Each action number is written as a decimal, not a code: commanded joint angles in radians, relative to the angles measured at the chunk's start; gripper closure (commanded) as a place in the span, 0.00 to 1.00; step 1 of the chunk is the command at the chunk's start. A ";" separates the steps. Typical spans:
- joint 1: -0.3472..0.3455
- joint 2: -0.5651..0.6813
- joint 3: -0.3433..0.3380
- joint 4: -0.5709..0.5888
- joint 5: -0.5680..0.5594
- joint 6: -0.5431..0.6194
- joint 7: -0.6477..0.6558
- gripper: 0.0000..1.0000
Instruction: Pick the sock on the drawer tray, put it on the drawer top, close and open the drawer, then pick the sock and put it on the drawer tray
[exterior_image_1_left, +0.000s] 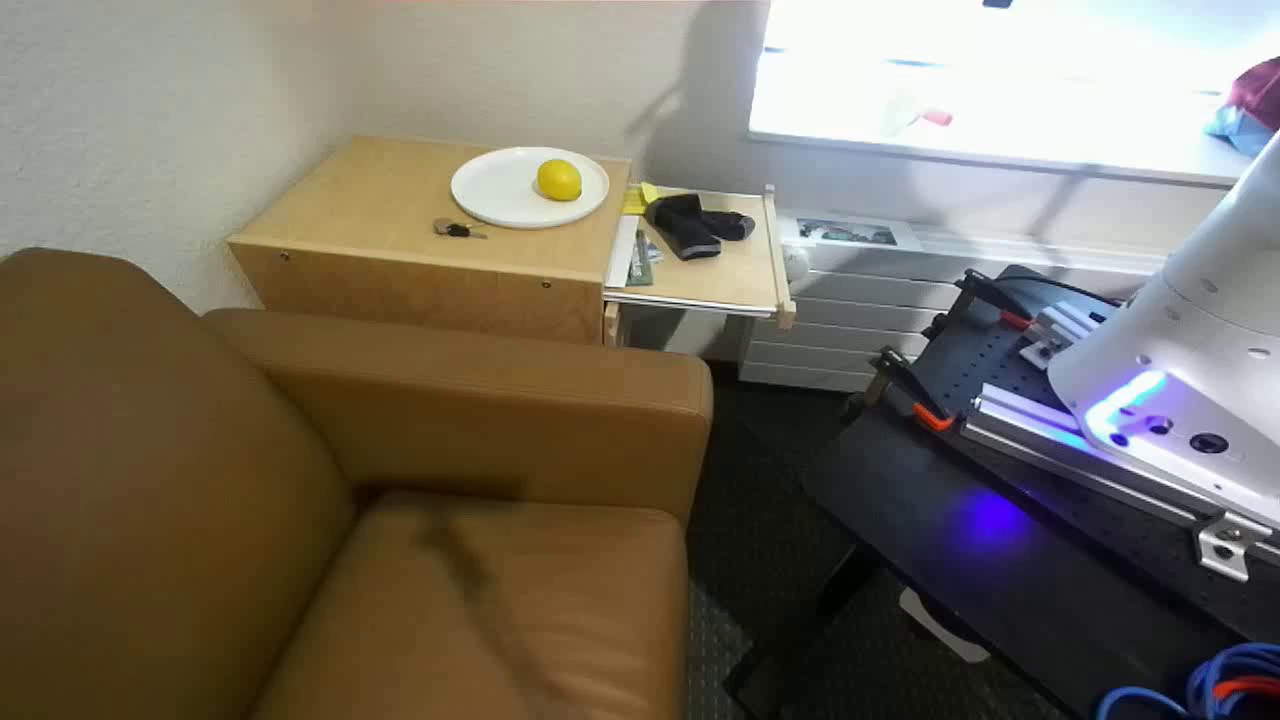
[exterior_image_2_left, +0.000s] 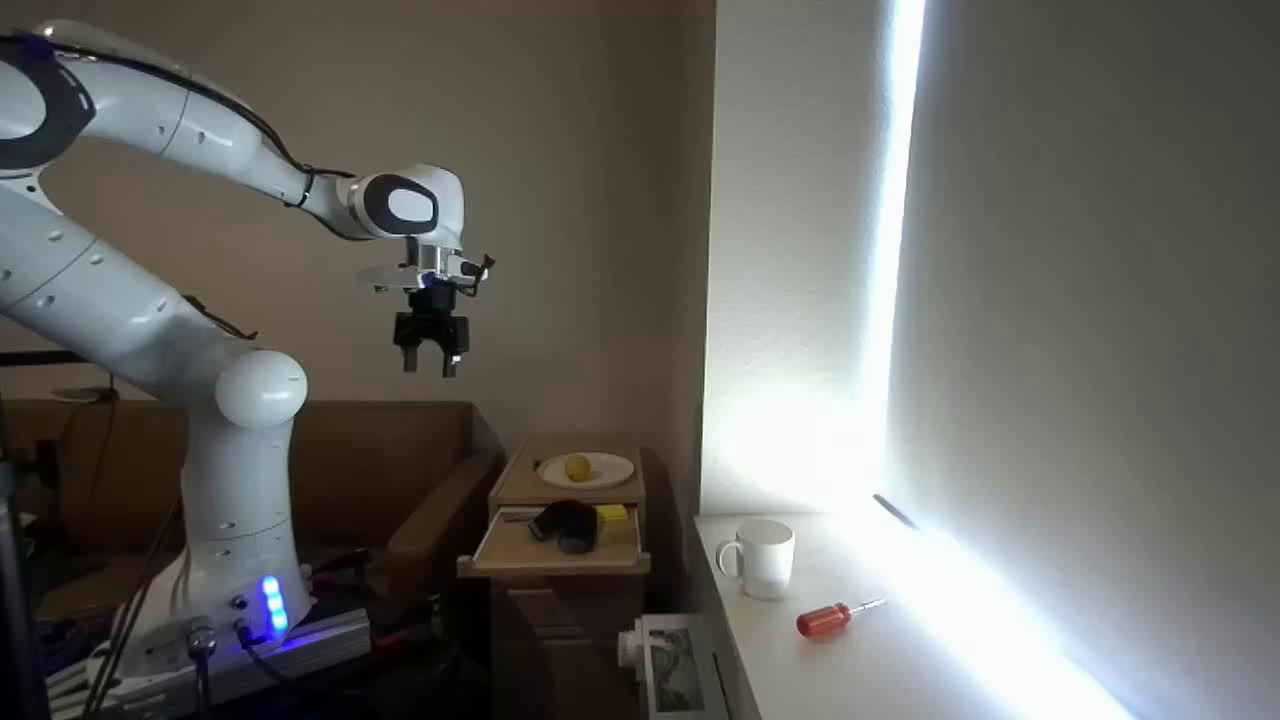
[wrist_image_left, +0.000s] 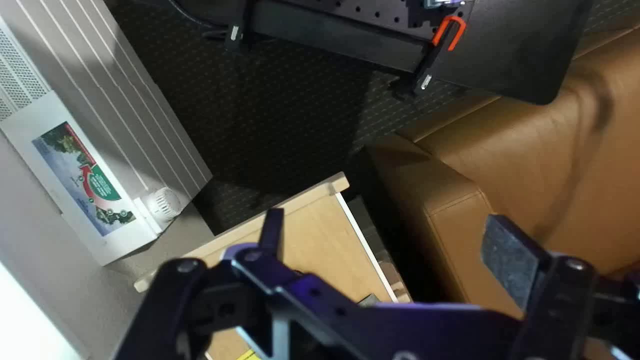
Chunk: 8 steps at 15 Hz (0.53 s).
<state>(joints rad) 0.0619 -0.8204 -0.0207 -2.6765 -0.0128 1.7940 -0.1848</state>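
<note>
In an exterior view, the black sock (exterior_image_1_left: 687, 228) lies on the drawer tray (exterior_image_1_left: 742, 276). In an exterior view, the gripper (exterior_image_2_left: 430, 367) hangs higher than the drawer top (exterior_image_2_left: 519, 488). In the wrist view, its jaws stand widely spread.

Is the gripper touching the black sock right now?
Apart. An exterior view shows it: the open gripper hangs well above the black sock, with a plain gap between them.

Over there the white arm (exterior_image_2_left: 135, 295) leans back above its base (exterior_image_2_left: 235, 580), bends sharply at the elbow (exterior_image_2_left: 55, 115) and slopes down to the wrist (exterior_image_2_left: 440, 205), the gripper (exterior_image_2_left: 430, 369) pointing straight down, fingers (wrist_image_left: 510, 262) well apart.
</note>
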 joint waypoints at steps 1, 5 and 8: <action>0.004 0.000 -0.003 0.002 -0.002 -0.002 0.003 0.00; 0.011 0.137 0.031 -0.001 0.030 0.070 0.077 0.00; 0.046 0.311 0.074 0.031 0.124 0.207 0.166 0.00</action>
<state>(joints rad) 0.0805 -0.7041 0.0129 -2.6864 0.0433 1.8820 -0.0937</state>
